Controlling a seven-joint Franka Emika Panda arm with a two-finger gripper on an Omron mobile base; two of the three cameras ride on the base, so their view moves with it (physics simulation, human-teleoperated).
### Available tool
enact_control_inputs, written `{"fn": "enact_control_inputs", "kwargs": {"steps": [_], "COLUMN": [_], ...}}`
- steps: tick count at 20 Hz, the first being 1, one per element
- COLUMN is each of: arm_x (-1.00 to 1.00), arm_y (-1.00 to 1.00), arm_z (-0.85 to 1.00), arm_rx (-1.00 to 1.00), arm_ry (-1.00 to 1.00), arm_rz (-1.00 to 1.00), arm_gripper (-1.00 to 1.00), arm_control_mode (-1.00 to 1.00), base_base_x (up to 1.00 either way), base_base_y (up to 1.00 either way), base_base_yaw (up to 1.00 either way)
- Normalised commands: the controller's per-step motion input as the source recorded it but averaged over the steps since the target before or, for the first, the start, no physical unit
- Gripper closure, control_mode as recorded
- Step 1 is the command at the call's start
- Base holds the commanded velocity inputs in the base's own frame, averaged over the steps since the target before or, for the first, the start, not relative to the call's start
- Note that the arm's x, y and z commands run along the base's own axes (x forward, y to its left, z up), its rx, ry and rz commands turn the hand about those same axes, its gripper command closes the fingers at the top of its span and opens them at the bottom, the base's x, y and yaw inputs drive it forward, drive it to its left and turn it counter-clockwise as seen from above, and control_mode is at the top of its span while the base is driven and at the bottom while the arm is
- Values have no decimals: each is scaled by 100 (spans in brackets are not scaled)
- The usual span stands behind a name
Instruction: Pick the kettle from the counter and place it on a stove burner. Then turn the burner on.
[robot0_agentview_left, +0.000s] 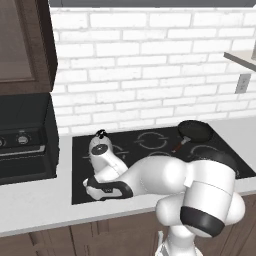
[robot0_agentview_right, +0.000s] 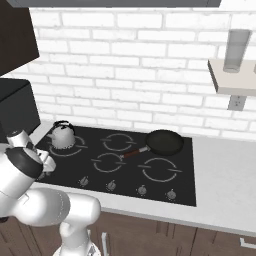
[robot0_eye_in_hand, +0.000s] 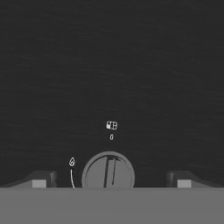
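The silvery kettle (robot0_agentview_left: 99, 147) (robot0_agentview_right: 62, 134) with its black knob stands upright on the back-left stove burner (robot0_agentview_right: 70, 148) of the black glass cooktop (robot0_agentview_left: 150, 150). My gripper (robot0_agentview_left: 87, 184) (robot0_eye_in_hand: 111, 182) is low over the cooktop's front-left corner, well in front of the kettle and apart from it. It is open. In the hand view a round control knob (robot0_eye_in_hand: 108, 172) lies between the two fingertips (robot0_eye_in_hand: 41, 181), with a flame mark and a small burner symbol beside it. The pale counter (robot0_agentview_left: 35, 206) (robot0_agentview_right: 225, 175) runs on both sides of the cooktop.
A black frying pan (robot0_agentview_left: 195, 131) (robot0_agentview_right: 164, 141) with a reddish handle sits on the back-right ring. Further knobs (robot0_agentview_right: 111, 186) line the cooktop's front edge. A dark microwave (robot0_agentview_left: 25, 142) stands on the counter to the left, and a shelf (robot0_agentview_right: 232, 77) hangs on the brick wall at right.
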Motion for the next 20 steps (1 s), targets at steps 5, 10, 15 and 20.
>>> {"fn": "enact_control_inputs", "kwargs": {"steps": [5,10,15,20], "arm_x": [2,0,0,-6], "arm_y": [0,0,0,0], "arm_z": [0,0,0,0], "arm_rx": [0,0,0,0], "arm_ry": [0,0,0,-2], "arm_rz": [0,0,0,10], "arm_gripper": [100,100,100,100], "arm_control_mode": [-100,-100,-100,-100], "base_base_x": [0,0,0,0], "base_base_y": [0,0,0,0], "base_base_yaw": [0,0,0,0]}}
